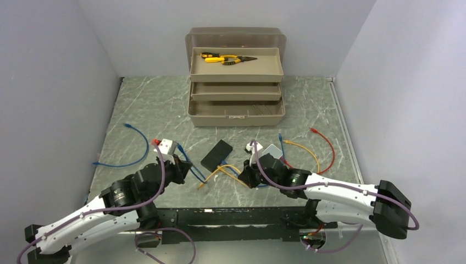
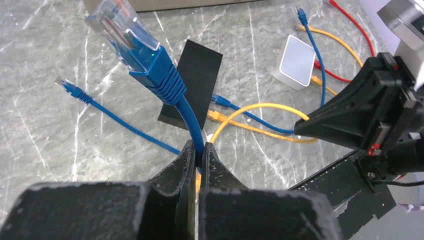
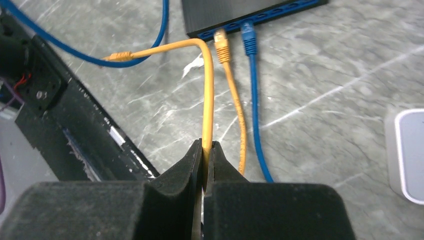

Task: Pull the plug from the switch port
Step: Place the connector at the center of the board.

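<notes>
The right tool [image 3: 204, 148] pinches a yellow cable [image 3: 209, 100]. The switch [image 3: 240, 12] lies just far of it, plugs [image 3: 221, 42] pointing near. The left tool [image 2: 198, 148] pinches a blue cable [image 2: 192, 120].

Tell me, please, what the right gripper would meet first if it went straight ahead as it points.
Probably the switch, near the plugged-in yellow plug; the right gripper, shut on a yellow cable, aims there. Depth is unclear: perhaps the table first.

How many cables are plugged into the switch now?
2: a yellow plug and a blue plug, side by side in the switch. Part of its port row is hidden.
</notes>
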{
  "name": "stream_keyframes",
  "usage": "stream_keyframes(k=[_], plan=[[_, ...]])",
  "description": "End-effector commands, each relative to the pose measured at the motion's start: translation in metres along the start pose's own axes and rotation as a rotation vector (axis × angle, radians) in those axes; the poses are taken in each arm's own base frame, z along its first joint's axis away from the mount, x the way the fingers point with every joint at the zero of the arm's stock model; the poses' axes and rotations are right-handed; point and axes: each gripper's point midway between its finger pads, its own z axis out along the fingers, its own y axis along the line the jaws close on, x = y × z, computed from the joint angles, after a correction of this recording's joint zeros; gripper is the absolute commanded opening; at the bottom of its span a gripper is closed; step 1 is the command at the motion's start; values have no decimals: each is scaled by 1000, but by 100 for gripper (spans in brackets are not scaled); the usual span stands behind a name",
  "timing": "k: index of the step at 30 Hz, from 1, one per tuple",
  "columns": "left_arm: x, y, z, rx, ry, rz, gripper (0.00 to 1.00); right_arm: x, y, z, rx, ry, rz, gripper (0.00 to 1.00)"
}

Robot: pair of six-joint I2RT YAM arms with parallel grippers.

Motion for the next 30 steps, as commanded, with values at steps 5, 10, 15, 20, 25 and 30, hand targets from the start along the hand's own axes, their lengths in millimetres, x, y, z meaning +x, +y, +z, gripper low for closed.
stream_keyframes(k=[5, 10, 15, 20, 25, 30], plan=[[-13, -7, -12, 80, -61, 13, 0, -10, -37, -8, 185, -98, 133, 0], [-16, -30, -20, 223, -55, 70, 0, -21, -41, -17, 184, -191, 196, 0], [-12, -46, -21, 271, 24, 74, 0, -29, -43, -22, 195, -240, 220, 0], [-25, -39, -32, 222, 30, 81, 0, -31, -53, -28, 244, -266, 251, 0], [-19, -45, -42, 284, 74, 118, 0, -32, -54, -30, 245, -284, 271, 2], [-28, -17, -50, 107, 113, 121, 0, -32, -50, -29, 227, -266, 242, 18]])
